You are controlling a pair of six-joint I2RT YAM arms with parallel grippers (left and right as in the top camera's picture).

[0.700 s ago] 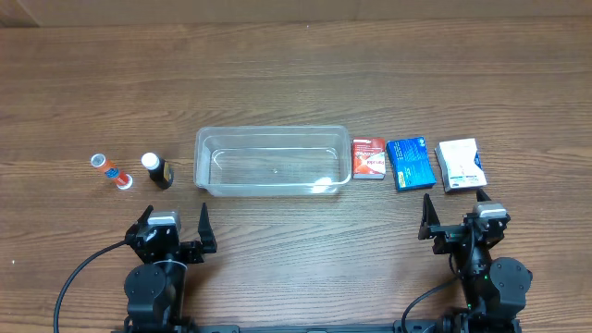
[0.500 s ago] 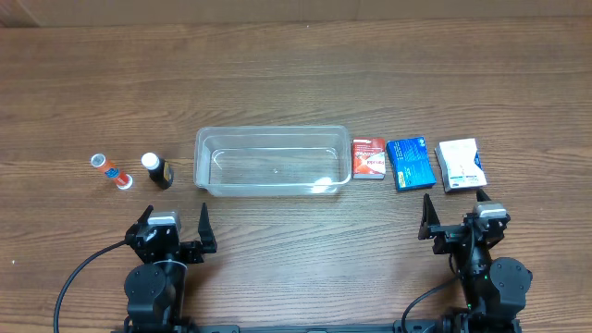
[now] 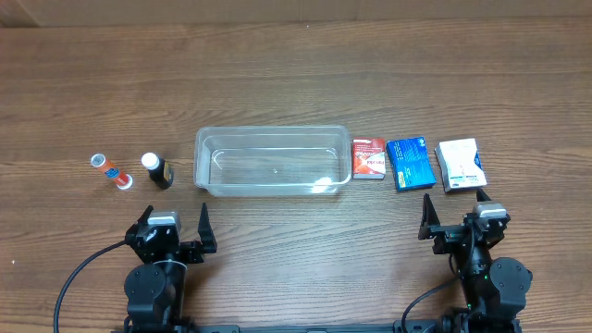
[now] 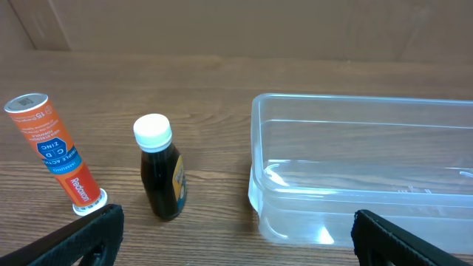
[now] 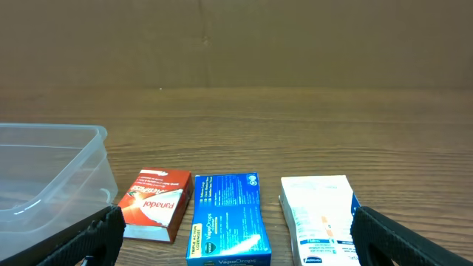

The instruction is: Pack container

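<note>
The clear plastic container [image 3: 272,161] stands empty at the table's middle; it also shows in the left wrist view [image 4: 362,176] and the right wrist view [image 5: 48,174]. Left of it are a dark bottle with a white cap [image 3: 157,171] [image 4: 160,177] and an orange-and-white tube [image 3: 110,171] [image 4: 55,148]. Right of it lie a red box [image 3: 368,158] [image 5: 154,201], a blue box [image 3: 410,164] [image 5: 228,216] and a white box [image 3: 461,165] [image 5: 324,218]. My left gripper [image 3: 173,228] [image 4: 236,240] and right gripper [image 3: 455,218] [image 5: 236,240] are open and empty, near the front edge.
The wooden table [image 3: 296,83] stretches far behind the objects. A cardboard wall [image 4: 222,26] stands at the back. Black cables [image 3: 79,273] run from the arm bases at the front.
</note>
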